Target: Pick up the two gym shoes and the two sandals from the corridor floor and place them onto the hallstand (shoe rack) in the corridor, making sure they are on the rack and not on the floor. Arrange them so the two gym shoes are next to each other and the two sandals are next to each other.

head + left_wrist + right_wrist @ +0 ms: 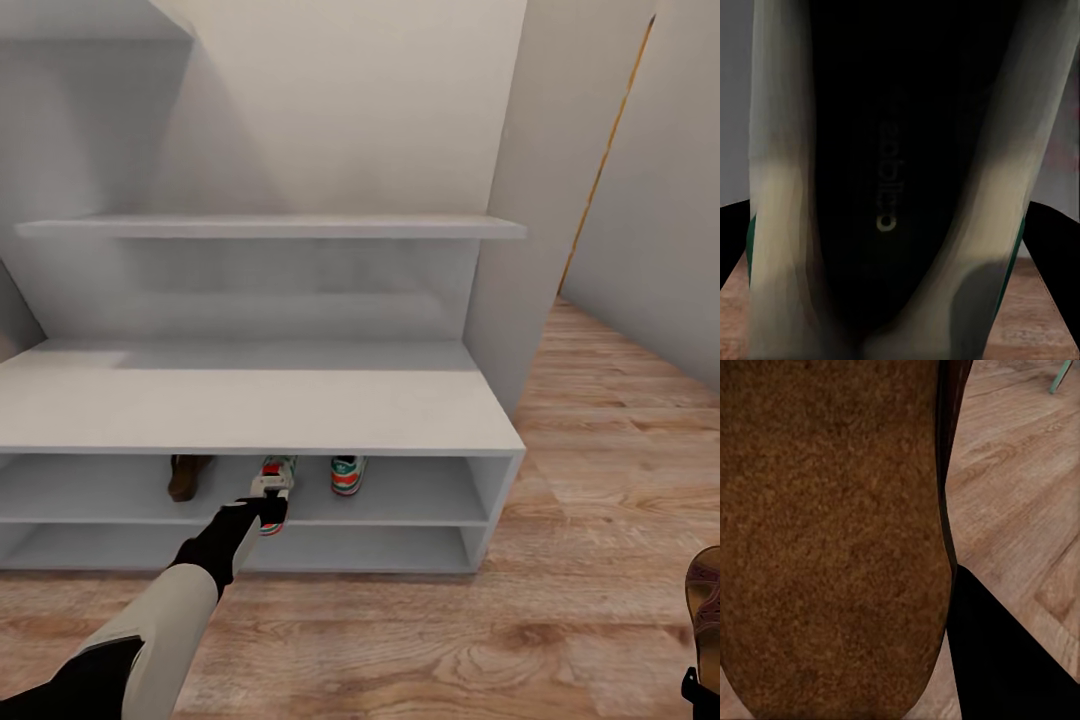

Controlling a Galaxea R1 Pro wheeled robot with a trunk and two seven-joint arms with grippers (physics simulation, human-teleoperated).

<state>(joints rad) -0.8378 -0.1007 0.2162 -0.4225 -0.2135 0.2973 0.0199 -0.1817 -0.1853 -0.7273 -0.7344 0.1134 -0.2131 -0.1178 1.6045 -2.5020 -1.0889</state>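
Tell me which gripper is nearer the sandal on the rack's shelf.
Left. The left gripper holds a gym shoe at the shelf, just beside that sandal; the right gripper is far off by the floor, carrying the other sandal.

The hallstand [300, 400] has a wide bench top that lies bare, with open room between it and the wall shelf [270, 227] above. Its upper low shelf is partly taken: a brown sandal [187, 475] at the left, a gym shoe [347, 474] right of centre, and between them the left gripper [268, 512] holding a second gym shoe [274, 478] at the shelf's front edge. The shelf's far right end and the lower shelf look free.
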